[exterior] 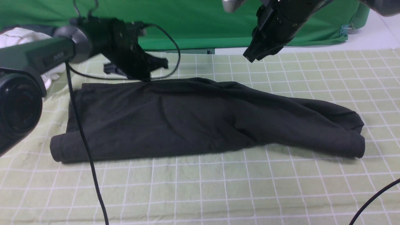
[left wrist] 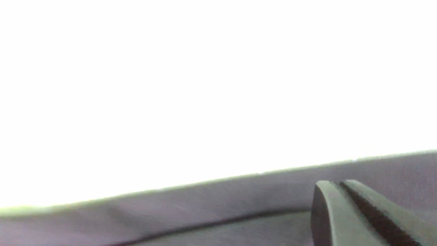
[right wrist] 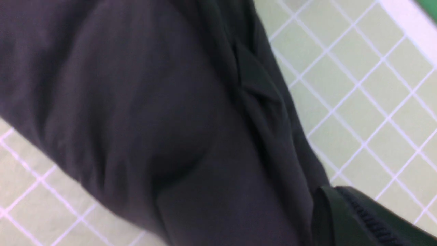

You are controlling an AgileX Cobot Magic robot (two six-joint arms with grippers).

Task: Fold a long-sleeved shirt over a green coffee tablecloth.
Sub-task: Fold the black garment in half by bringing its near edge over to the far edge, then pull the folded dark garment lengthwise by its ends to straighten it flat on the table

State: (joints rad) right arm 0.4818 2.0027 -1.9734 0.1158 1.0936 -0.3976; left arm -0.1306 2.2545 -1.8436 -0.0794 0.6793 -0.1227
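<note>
Showing the front view: the long-sleeved shirt (exterior: 200, 118) lies folded into a long dark band across the middle of the green coffee tablecloth (exterior: 218, 187). Its print is hidden. The wider end sits toward the robot's left and the narrower end toward its right. The left gripper (exterior: 150, 70) is low at the shirt's far edge on the left side, and contact with the fabric cannot be judged from here. The right gripper (exterior: 250, 57) hangs above the tablecloth beyond the shirt, clear of it. A black cable (exterior: 87, 150) trails across the shirt's left end. A deep-green backdrop (exterior: 193, 22) closes the far side, and a white garment (exterior: 15, 36) lies at the far left.

Left wrist view: most of the field is washed out to white. The left gripper (left wrist: 336, 186) has its jaws pressed together with nothing visible between them, and dark shirt fabric (left wrist: 205, 201) lies just beyond.

Right wrist view: the right gripper (right wrist: 324, 194) also has its jaws together and holds nothing. It is above the creased shirt (right wrist: 153, 119), with the gridded tablecloth (right wrist: 358, 102) on either side.
</note>
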